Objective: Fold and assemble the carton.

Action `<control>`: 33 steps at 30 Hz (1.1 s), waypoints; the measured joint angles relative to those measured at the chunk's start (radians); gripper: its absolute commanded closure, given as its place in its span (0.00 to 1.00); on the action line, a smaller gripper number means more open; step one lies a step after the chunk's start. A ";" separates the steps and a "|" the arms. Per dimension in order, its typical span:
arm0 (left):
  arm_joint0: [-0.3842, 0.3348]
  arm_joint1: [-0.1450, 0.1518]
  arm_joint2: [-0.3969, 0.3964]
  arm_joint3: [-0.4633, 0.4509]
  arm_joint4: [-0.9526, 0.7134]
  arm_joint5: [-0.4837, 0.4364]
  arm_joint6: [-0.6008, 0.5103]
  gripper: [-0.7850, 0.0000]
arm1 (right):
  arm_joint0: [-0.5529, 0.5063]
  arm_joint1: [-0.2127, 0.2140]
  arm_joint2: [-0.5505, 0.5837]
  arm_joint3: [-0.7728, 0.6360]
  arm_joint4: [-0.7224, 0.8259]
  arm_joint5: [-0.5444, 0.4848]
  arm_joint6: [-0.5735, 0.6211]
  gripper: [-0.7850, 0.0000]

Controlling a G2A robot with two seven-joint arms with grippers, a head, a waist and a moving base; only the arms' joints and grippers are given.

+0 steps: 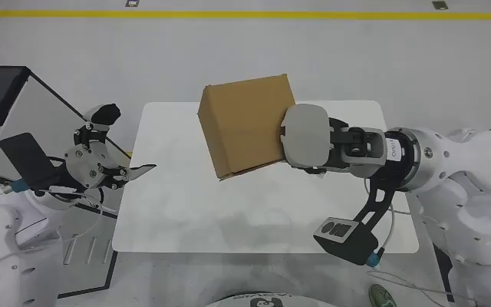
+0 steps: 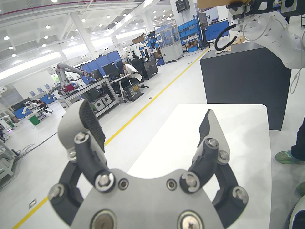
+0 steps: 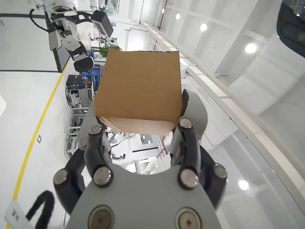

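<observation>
place: robotics lab in a factory hall | signs: high ceiling with rows of lights | yellow floor line | racks of blue bins | bench with monitors | robot arm on another bench | glass-walled machine cell

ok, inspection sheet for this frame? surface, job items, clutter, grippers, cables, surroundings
Surface: white table, bare where it shows.
Job's things: carton, already box-shaped, held tilted in the air above the table.
Clutter: nothing seen.
Grippers: right gripper shut on the carton's side; left gripper open, holding nothing, at the table's left edge.
Cables: thin cable loops by the right wrist, apart from the carton.
Surroundings: black stand beside the table; yellow floor line beyond it.
</observation>
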 measured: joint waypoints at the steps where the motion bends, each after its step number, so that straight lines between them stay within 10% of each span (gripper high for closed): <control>1: 0.000 0.000 0.000 0.000 0.000 0.000 0.000 0.00 | 0.000 0.000 0.000 0.000 -0.002 0.000 0.000 1.00; 16: 0.000 0.000 0.000 0.000 0.000 0.000 0.000 0.00 | -0.198 -0.023 -0.059 0.060 0.613 -0.098 0.146 1.00; 25: 0.000 0.000 0.000 0.000 0.000 0.000 0.000 0.00 | -0.222 -0.028 -0.076 0.066 0.674 -0.106 0.141 1.00; 33: 0.000 0.000 0.000 0.000 0.000 0.000 0.000 0.00 | -0.304 -0.052 -0.142 0.103 1.114 -0.073 0.178 1.00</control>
